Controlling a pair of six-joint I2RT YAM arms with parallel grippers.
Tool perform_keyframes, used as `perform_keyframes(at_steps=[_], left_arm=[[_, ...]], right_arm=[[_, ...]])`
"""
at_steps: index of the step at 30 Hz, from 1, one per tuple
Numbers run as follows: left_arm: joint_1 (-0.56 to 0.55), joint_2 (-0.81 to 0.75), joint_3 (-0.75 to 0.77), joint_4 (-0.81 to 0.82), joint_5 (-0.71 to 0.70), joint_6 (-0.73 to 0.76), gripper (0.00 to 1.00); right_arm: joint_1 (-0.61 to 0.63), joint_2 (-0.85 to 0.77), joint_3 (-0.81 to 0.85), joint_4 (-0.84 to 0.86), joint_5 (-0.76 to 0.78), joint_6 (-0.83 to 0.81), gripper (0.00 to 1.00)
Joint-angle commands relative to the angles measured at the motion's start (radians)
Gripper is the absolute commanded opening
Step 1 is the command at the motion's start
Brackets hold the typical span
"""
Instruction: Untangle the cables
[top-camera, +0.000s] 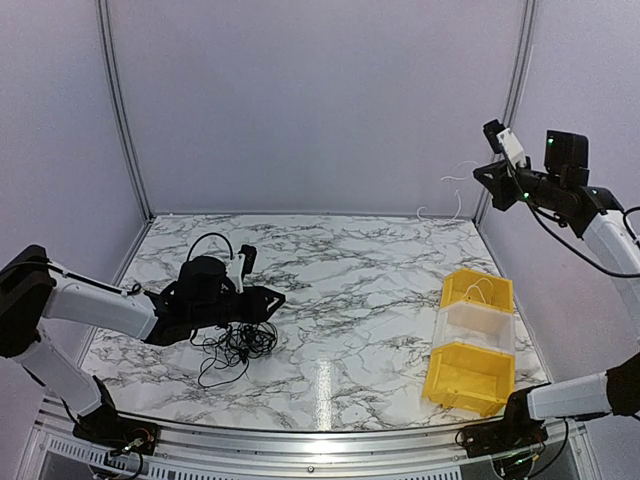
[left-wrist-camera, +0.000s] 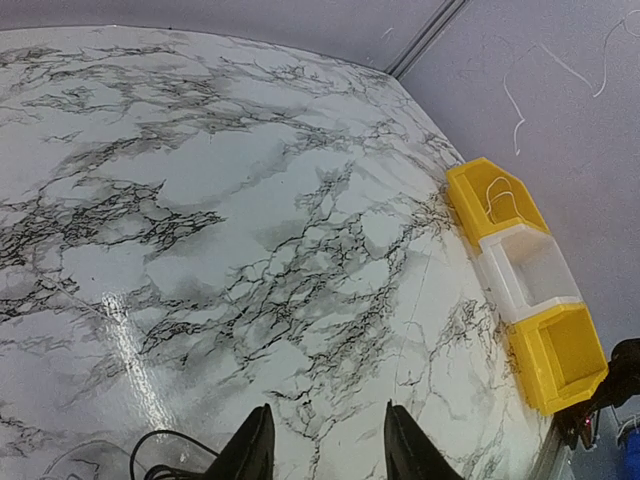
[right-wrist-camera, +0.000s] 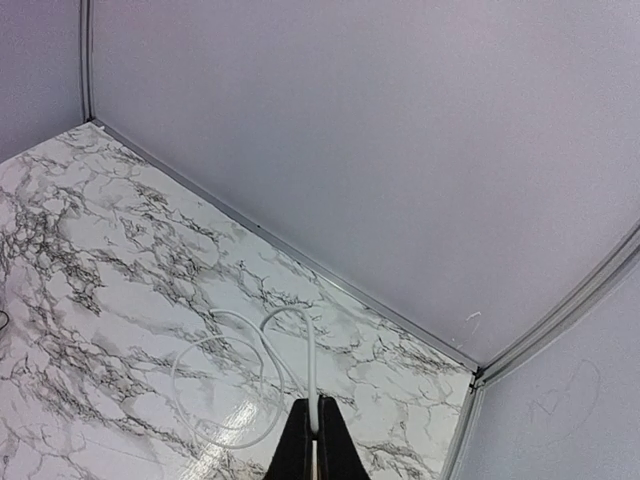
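The cables lie partly as a tangled bundle of thin black wires (top-camera: 236, 344) on the marble table, just under and in front of my left gripper (top-camera: 272, 297). In the left wrist view that gripper (left-wrist-camera: 325, 430) stands open with only bare table between its fingers (left-wrist-camera: 253, 450), and a black wire loop (left-wrist-camera: 150, 450) shows at the lower left. My right gripper (top-camera: 479, 172) is raised high at the back right, shut on a thin white cable (right-wrist-camera: 313, 365). The white cable hangs from it in loose loops (right-wrist-camera: 225, 395) above the table.
A row of three bins stands at the right: a yellow bin (top-camera: 478, 290) with a thin white wire in it, a clear bin (top-camera: 478, 326) and another yellow bin (top-camera: 468, 376). Grey walls enclose the table at the back and both sides.
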Motion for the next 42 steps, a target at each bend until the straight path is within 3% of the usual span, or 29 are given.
perform_keyframes(at_steps=[1,12,20,30,42], left_arm=[[0.001,-0.039,0.009,-0.032,0.006,0.029,0.40],[0.000,-0.022,0.030,-0.041,0.022,0.019,0.40],[0.001,-0.029,0.026,-0.043,0.014,0.013,0.40],[0.001,-0.023,0.017,-0.043,0.011,0.012,0.40],[0.000,-0.005,0.021,-0.041,0.005,0.023,0.40]], right_arm=[[-0.014,-0.055,-0.036,0.011,0.065,-0.011,0.00],[-0.068,-0.176,-0.206,-0.026,0.175,-0.067,0.00],[-0.199,-0.210,-0.325,-0.033,0.179,-0.094,0.00],[-0.243,-0.211,-0.349,-0.063,0.160,-0.112,0.00],[-0.249,-0.223,-0.324,-0.124,0.310,-0.136,0.00]])
